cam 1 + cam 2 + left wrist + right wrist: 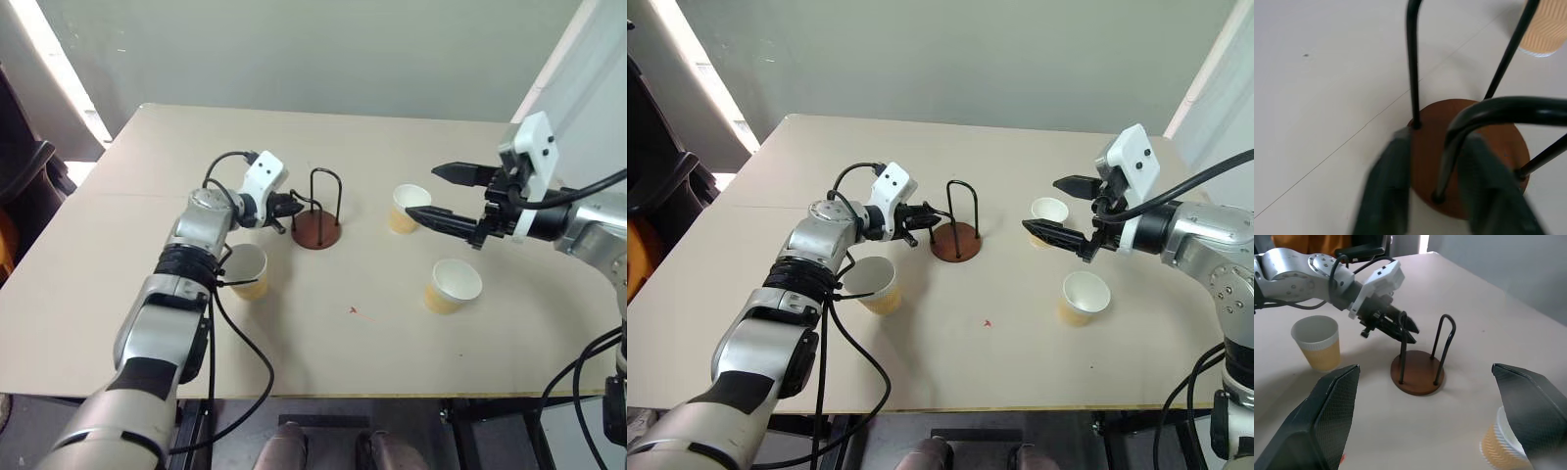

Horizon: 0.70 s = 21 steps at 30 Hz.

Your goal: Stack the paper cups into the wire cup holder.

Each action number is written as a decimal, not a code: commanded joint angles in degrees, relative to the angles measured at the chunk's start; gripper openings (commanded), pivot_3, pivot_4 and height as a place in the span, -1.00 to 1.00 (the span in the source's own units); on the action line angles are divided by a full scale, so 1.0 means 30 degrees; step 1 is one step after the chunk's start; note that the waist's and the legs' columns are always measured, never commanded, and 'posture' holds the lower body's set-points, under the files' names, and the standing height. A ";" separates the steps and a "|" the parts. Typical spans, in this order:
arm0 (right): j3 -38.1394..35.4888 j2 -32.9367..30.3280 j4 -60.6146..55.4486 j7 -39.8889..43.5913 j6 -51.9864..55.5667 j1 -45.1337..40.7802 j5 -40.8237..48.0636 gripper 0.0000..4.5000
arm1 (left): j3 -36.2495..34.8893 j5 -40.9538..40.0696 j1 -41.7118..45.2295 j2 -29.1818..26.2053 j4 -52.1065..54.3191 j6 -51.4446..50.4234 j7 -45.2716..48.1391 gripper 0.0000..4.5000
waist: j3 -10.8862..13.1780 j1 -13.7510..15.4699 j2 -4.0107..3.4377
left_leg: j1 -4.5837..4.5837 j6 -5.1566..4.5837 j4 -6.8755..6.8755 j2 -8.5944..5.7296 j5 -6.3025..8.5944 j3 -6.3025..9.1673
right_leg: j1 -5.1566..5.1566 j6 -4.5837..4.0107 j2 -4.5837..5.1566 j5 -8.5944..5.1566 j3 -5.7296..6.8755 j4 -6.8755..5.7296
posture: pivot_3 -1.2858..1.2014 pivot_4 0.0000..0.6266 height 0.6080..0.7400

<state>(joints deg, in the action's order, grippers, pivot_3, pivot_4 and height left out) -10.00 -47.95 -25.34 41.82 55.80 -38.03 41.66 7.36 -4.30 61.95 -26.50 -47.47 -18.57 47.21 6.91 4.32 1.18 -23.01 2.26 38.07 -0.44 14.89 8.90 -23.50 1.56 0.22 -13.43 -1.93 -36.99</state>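
You saw silver arms with black bands, white wrist housings, looping black cables, and black-fingered tools [294, 207].

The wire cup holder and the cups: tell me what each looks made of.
Wire cup holder: thin black loops with a smooth sheen, probably coated metal wire; its round reddish-brown base is matte, maybe wood or plastic, I cannot tell which.
Cups: paper by the look, tan-yellow ribbed outside, plain white inside, rolled white rim.
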 commanded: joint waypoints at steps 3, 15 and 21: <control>-0.0584 -0.0302 -0.0318 -0.0101 -0.0357 -0.0067 0.0174 1.00 | -0.0492 -0.0401 0.0073 -0.0618 0.2056 -0.0309 0.1310 -0.97 | 0.0001 -0.0006 -0.0001 | 0.0001 -0.0015 0.0001 -0.0001 -0.0009 -0.0010 | -0.0005 0.0005 -0.0001 0.0003 -0.0012 -0.0005 | 0.03 -0.52 1.00; -0.0765 -0.4103 -0.0617 0.5490 -0.1303 0.2516 0.1002 1.00 | 0.0633 -0.3821 -0.1811 -0.0920 1.2532 -0.5639 0.6835 -0.97 | 0.0001 0.0126 -0.0001 | -0.0077 -0.0032 0.0027 -0.0024 -0.0016 -0.0061 | -0.0001 0.0054 0.0013 0.0031 -0.0018 0.0013 | 0.03 -0.52 1.00; -0.1343 -0.5970 -0.1219 0.7805 -0.1759 0.4473 0.1382 1.00 | 0.2535 -0.3579 -0.4126 -0.1772 1.5602 -0.5519 0.8052 -0.97 | 0.0000 0.0100 -0.0002 | 0.0019 -0.0043 0.0030 -0.0006 -0.0022 -0.0170 | 0.0030 0.0070 0.0005 0.0040 -0.0100 -0.0016 | 0.03 -0.52 1.00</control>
<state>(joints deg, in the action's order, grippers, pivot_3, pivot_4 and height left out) -10.95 -64.56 -27.54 63.82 51.64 -24.65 44.88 14.89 -14.57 49.45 -30.92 -4.15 -36.04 70.35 6.91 4.62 1.17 -22.95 2.10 38.17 -0.45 14.80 8.35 -23.42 1.80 0.22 -13.29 -2.26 -37.04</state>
